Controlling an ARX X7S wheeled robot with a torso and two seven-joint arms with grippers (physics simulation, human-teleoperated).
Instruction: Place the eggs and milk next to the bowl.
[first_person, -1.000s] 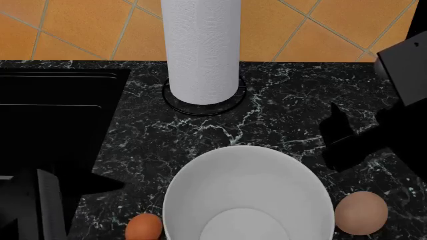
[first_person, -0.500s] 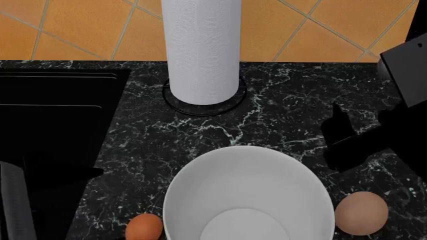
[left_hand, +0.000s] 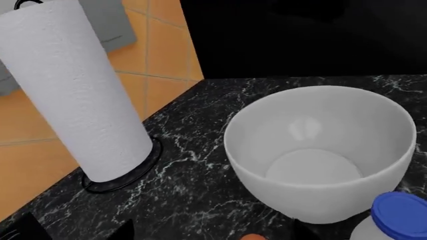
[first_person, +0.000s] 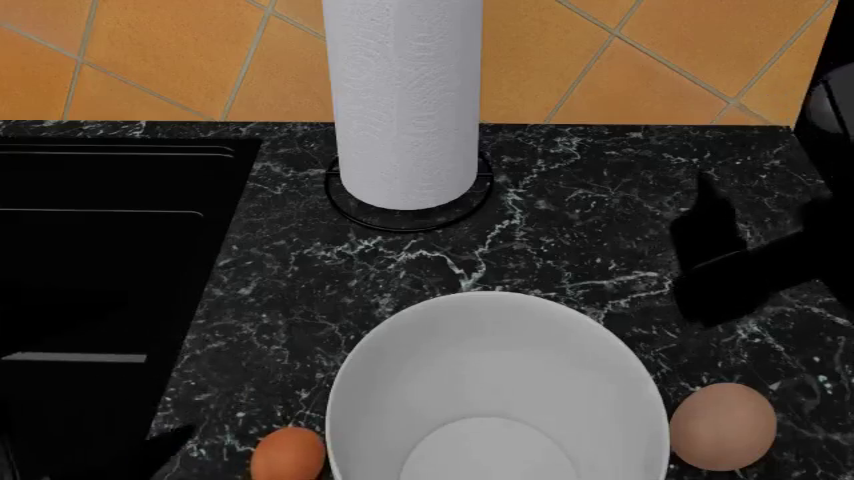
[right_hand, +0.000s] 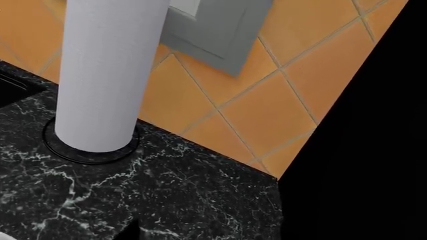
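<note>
Head view: both eggs (first_person: 722, 425) flank the bowl (first_person: 497, 385); left wrist view: milk (left_hand: 393, 220) beside it looks light and slick, best gripped mid-body; gripper states cannot be told.

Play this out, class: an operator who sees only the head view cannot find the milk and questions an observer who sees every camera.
Operator: I see the bowl, an orange egg and a pale egg. Where is the milk?
Observer: The left wrist view shows the milk close beside the bowl, at the frame's edge.
Operator: Is it capped?
Observer: Yes, its blue cap is on.
Operator: Anything on the wall above what I see?
Observer: The right wrist view shows a grey panel on the orange tiles, beside the paper towel roll.
</note>
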